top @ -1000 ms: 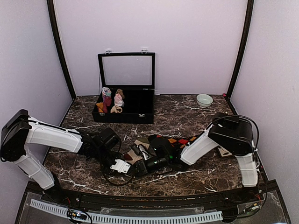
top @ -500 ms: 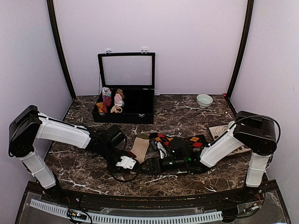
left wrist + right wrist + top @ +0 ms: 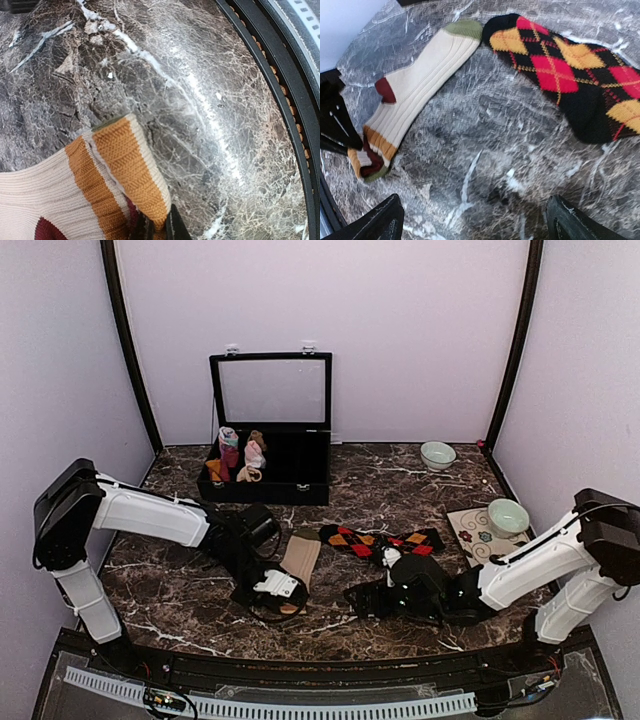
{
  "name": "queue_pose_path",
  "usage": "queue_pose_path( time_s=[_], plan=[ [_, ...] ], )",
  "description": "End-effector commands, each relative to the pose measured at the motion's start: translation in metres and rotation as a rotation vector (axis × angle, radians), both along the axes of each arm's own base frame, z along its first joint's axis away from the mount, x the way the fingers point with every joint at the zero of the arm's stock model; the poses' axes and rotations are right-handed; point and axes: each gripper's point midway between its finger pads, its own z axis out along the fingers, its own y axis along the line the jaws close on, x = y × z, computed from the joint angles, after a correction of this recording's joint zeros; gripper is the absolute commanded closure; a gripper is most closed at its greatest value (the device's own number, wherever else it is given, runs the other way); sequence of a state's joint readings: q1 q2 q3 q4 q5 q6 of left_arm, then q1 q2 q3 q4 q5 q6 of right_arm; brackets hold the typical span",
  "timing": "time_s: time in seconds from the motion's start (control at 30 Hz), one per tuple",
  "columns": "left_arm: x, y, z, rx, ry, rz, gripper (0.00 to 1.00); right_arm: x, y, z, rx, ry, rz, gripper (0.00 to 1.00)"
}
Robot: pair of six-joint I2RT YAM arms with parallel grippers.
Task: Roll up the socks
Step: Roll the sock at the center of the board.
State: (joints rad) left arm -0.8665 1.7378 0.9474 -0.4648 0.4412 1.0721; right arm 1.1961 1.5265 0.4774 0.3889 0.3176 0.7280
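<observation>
A cream sock (image 3: pixel 301 558) with orange stripes and a maroon patch lies mid-table, its near end folded over. My left gripper (image 3: pixel 283 602) is shut on that striped end (image 3: pixel 131 170), the fingertips (image 3: pixel 172 227) pinching the orange band low over the table. The black argyle sock (image 3: pixel 381 540) with red and orange diamonds lies flat to its right. My right gripper (image 3: pixel 358 600) hangs open just near of the argyle sock, with nothing in it. In the right wrist view the cream sock (image 3: pixel 422 82) and the argyle sock (image 3: pixel 570 75) lie ahead of the wide-apart fingers (image 3: pixel 382 222).
A black box (image 3: pixel 268 485) with a raised glass lid stands at the back left, small sock rolls (image 3: pixel 240 455) in it. A pale bowl (image 3: pixel 437 454) sits at the back right. Another bowl (image 3: pixel 507 516) rests on a patterned mat (image 3: pixel 472 540) by the right arm.
My right gripper has opened, let go of the cream sock and drawn back to the right and nearer. My left gripper has carried the cream sock's striped end rightward and slightly away from the near edge.
</observation>
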Motion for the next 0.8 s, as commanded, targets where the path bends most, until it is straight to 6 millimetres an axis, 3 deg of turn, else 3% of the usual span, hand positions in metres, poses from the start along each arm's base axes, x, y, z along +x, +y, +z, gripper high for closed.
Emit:
queue_pose_path(
  time_s=[0.0,0.03,0.1,0.17,0.3,0.53,0.77],
  plan=[
    [-0.043,0.052,-0.036,0.270,0.197,-0.024,1.00,0.011,-0.017,0.014,0.070,-0.080,-0.083,0.01],
    [-0.044,0.052,-0.037,0.284,0.220,-0.022,1.00,0.016,-0.027,0.009,0.087,-0.049,-0.152,0.01],
    [-0.048,0.050,-0.036,0.294,0.270,-0.016,1.00,0.011,-0.023,0.006,0.050,-0.067,-0.108,0.02],
    [-0.051,0.048,-0.034,0.299,0.318,-0.009,1.00,-0.007,-0.009,0.014,0.005,-0.186,0.012,0.05],
    [-0.058,0.047,-0.031,0.333,0.434,0.013,1.00,-0.046,0.019,0.024,-0.159,-0.456,0.245,0.01],
    [-0.052,0.042,-0.021,0.371,0.672,0.107,1.00,-0.081,0.069,0.029,-0.309,-0.631,0.564,0.17],
    [-0.045,0.042,-0.032,0.406,0.687,0.133,1.00,-0.100,0.112,0.028,-0.391,-0.769,0.780,0.24]
  ],
)
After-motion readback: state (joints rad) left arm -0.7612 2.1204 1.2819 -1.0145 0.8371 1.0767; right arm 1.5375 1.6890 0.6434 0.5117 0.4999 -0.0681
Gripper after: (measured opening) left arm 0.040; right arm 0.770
